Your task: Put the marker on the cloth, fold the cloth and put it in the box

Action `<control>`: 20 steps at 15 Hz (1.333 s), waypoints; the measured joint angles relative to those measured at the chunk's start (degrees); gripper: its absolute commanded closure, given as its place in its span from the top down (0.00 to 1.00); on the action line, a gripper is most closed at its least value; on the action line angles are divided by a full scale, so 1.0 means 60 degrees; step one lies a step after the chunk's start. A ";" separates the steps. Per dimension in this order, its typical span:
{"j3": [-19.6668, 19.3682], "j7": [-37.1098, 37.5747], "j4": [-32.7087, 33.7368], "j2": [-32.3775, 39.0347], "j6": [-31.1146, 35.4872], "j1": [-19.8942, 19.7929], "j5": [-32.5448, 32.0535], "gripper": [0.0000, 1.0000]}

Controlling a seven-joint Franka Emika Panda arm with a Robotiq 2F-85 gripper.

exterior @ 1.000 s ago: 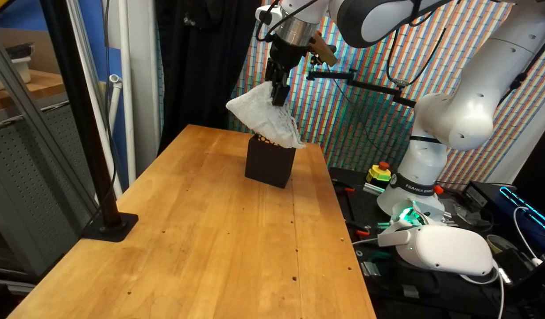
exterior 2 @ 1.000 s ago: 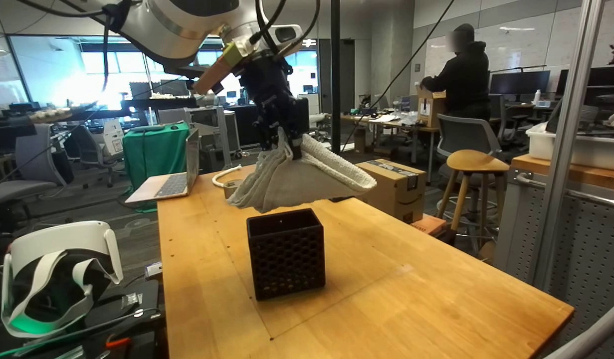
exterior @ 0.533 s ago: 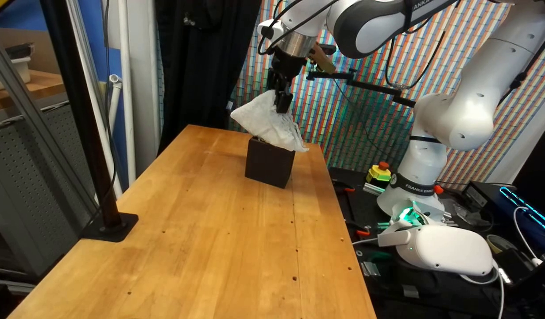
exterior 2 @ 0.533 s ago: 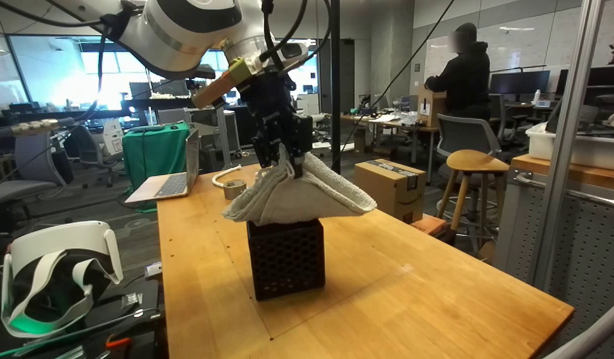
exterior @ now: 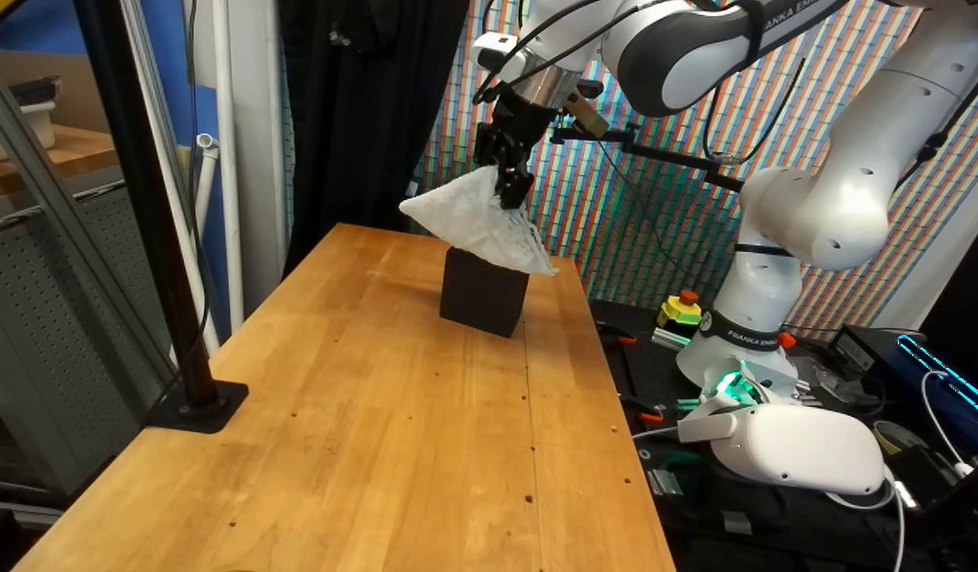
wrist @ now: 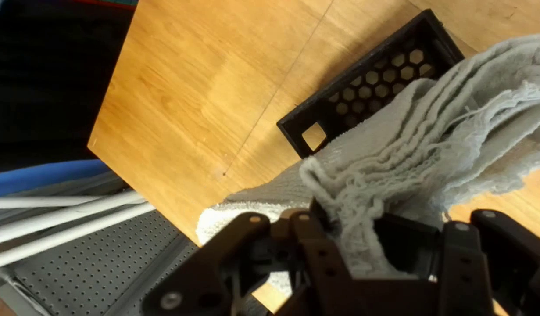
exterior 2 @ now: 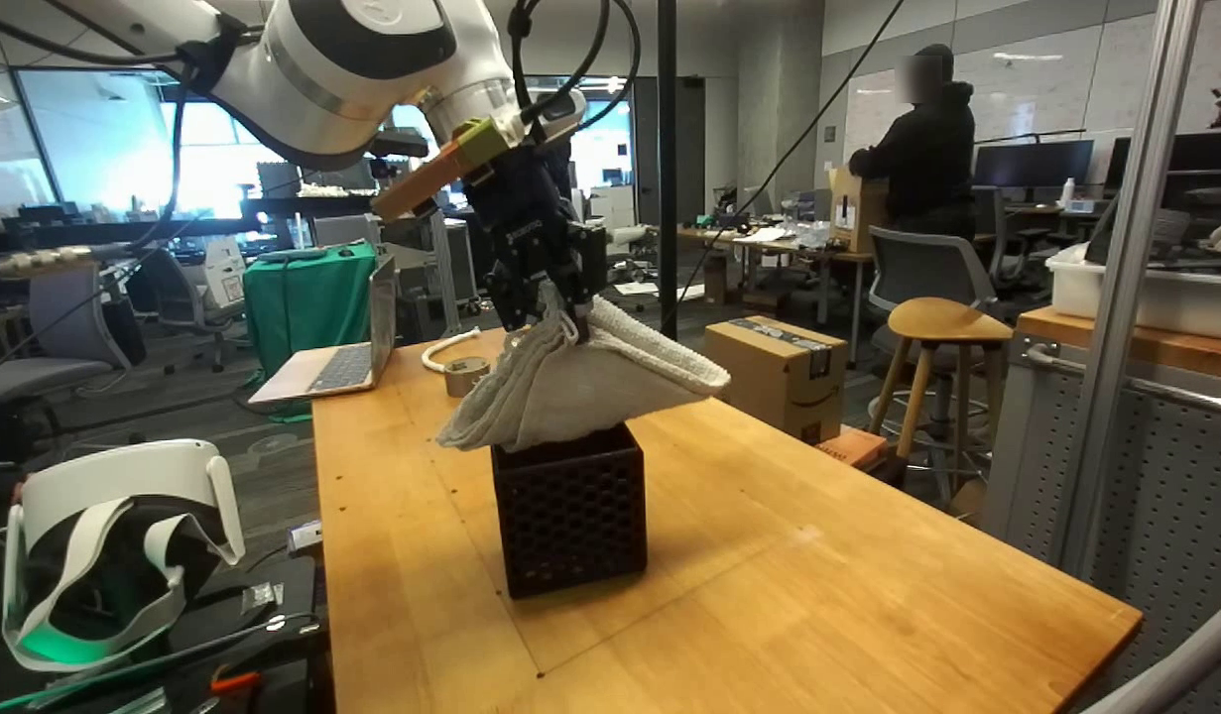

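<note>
Above the black box (exterior 2: 570,516), your cloth (exterior 2: 570,392) is hanging, its ends reaching past the rim on opposite sides in both exterior views; the views are leaving unclear whether it is touching that rim. Part of the opening is showing uncovered in the wrist view. Near the box, the desk (exterior: 393,477) is ending along the edge facing your arm's base (exterior: 743,334), while open wood is stretching down its length. Your pincer (exterior 2: 568,315) is pinching the cloth's gathered top, its jaws pressing close on the bunch. Off-white and rumpled, the cloth is drooping like a tent, layered folds fanning to one side, loose threads fraying beside the jaws.
</note>
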 measured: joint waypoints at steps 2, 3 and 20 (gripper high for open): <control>-0.0003 -0.0169 -0.0042 -0.0186 0.0126 0.0066 -0.0062 0.09; -0.0009 -0.0238 -0.0064 -0.0274 0.0167 0.0073 -0.0080 0.09; -0.0406 -0.0767 -0.1095 -0.0805 0.0469 0.0039 -0.0530 0.09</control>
